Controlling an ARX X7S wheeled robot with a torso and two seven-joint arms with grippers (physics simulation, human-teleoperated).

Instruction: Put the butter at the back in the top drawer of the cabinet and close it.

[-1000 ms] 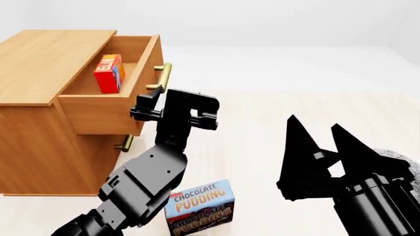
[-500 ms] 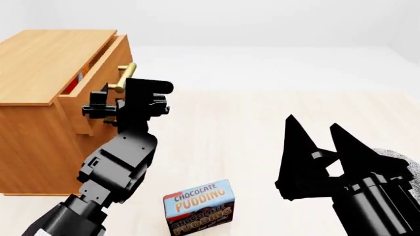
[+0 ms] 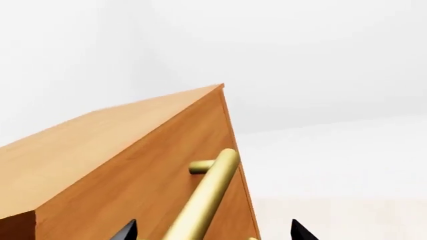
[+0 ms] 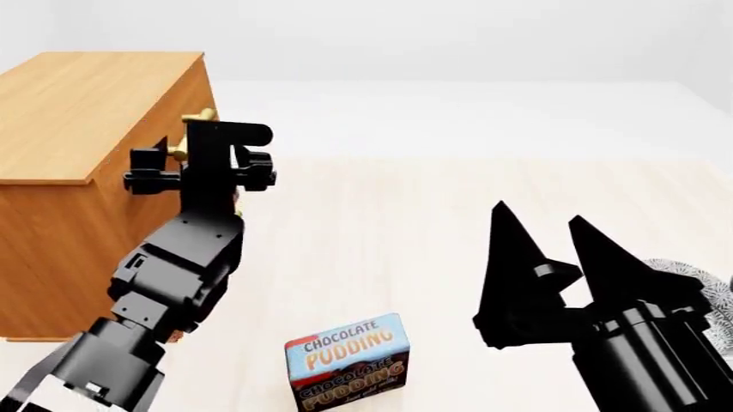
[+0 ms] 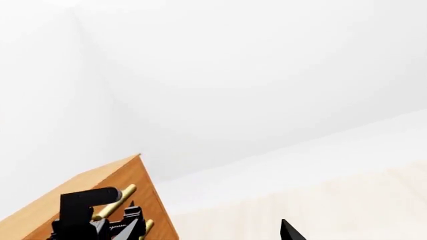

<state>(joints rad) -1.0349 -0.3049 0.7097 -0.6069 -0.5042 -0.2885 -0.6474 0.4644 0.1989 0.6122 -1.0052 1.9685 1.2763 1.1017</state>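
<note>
Your left pincer (image 4: 184, 167) sits spread wide at the brass handle (image 3: 203, 197) of the top drawer (image 3: 143, 185), one fingertip (image 3: 125, 231) on each side of the bar. That drawer lies flush in the cabinet (image 4: 81, 172), so the butter is out of sight. Your right pincer (image 4: 548, 257) hangs parted and empty at near right, the chocolate pudding box (image 4: 347, 360) on the floor (image 4: 401, 223) to its left.
</note>
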